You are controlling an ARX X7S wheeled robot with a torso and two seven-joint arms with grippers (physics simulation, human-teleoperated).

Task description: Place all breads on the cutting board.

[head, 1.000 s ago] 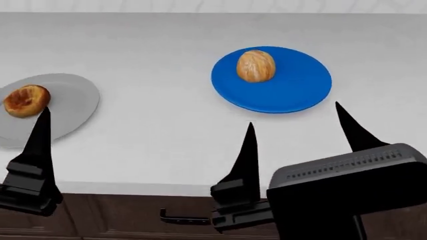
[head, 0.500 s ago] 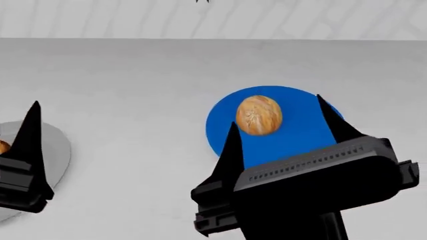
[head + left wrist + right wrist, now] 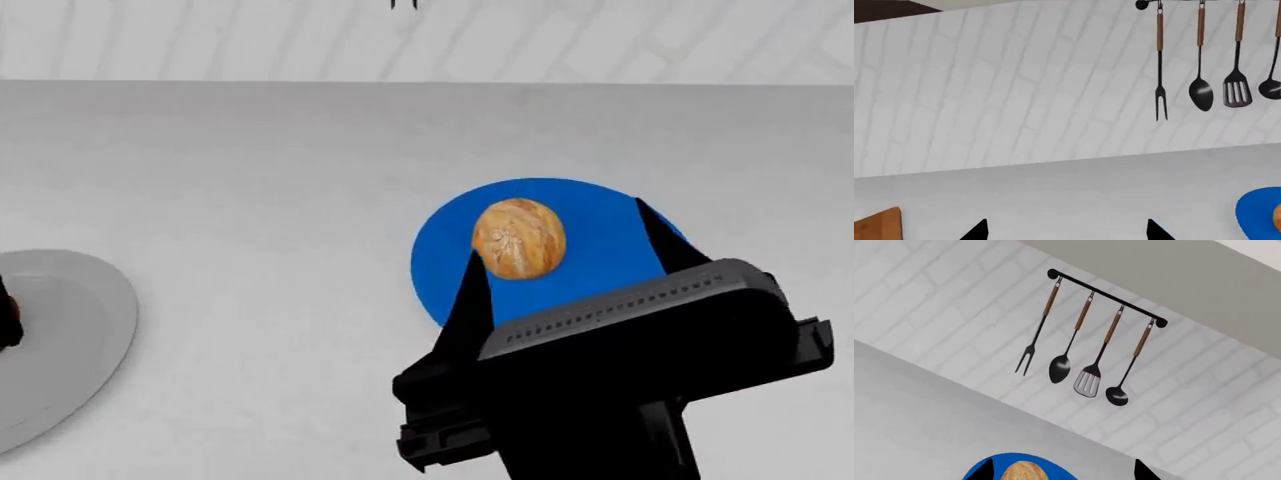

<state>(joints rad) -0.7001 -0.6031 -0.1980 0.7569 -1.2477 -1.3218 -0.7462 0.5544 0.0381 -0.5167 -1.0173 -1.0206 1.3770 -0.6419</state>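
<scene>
Right gripper [image 3: 563, 255], fingers spread, is held short of the pale roll [image 3: 518, 238] on the blue plate [image 3: 594, 222]; no writing shows anywhere.

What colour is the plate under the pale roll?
Bright blue plate under the pale roll; clearest in the head view.

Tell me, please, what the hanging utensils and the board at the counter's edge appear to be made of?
The utensils look like black metal or plastic heads, faintly glossy, on brown wood-like handles. The board, only a corner showing, looks like matte medium-brown wood with faint grain.
</scene>
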